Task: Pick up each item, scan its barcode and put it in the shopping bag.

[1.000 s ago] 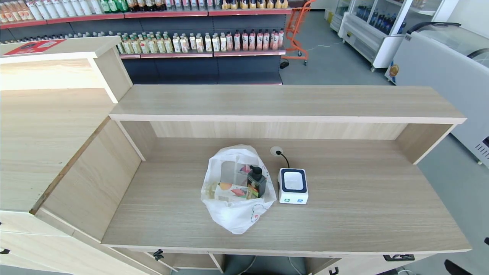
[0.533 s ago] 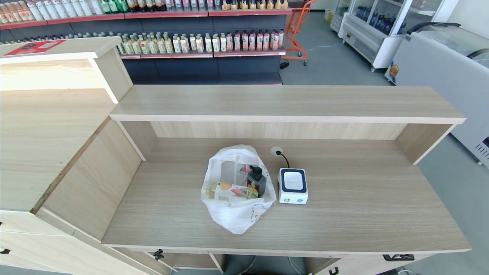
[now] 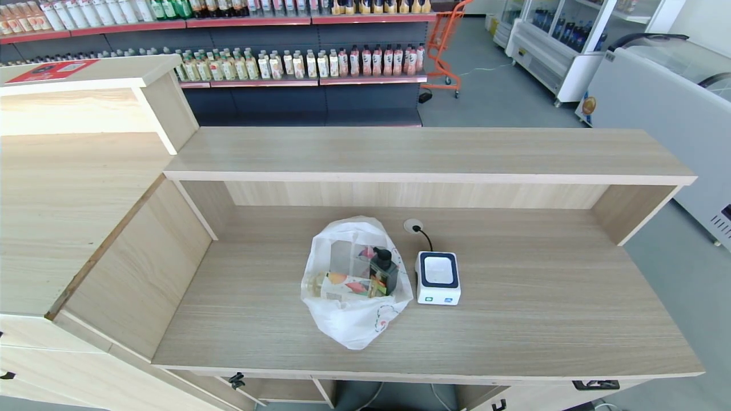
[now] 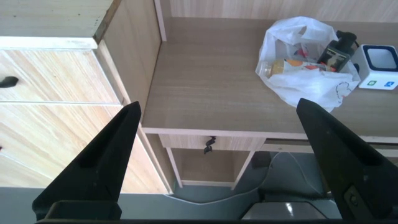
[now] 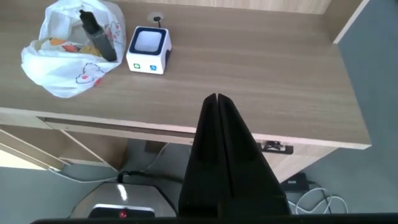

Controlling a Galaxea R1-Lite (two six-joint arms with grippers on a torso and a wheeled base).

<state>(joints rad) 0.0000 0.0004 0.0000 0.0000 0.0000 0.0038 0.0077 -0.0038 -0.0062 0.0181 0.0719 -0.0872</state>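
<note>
A white plastic shopping bag (image 3: 351, 319) lies open on the wooden counter (image 3: 542, 319), just left of the white barcode scanner (image 3: 438, 277). Inside the bag stand a dark pump bottle (image 3: 384, 273) and a lying drink bottle with an orange label (image 3: 341, 285). The left wrist view shows the bag (image 4: 298, 81) and scanner (image 4: 379, 65) far off, with my left gripper (image 4: 219, 106) open and empty, held out past the counter's front left corner. My right gripper (image 5: 216, 99) is shut on nothing, in front of the counter's front edge, to the right of the scanner (image 5: 148, 50) and bag (image 5: 56, 74).
A raised shelf (image 3: 428, 151) runs along the counter's back, with side walls at both ends. A cable runs from the scanner into a grommet hole (image 3: 412, 226). Drawers with dark handles (image 3: 595, 385) sit under the front edge. Store shelves and freezers stand behind.
A dark part of the right arm seen at the head view's lower right corner one second ago has dropped out of it. The bag, its contents and the scanner have not moved.
</note>
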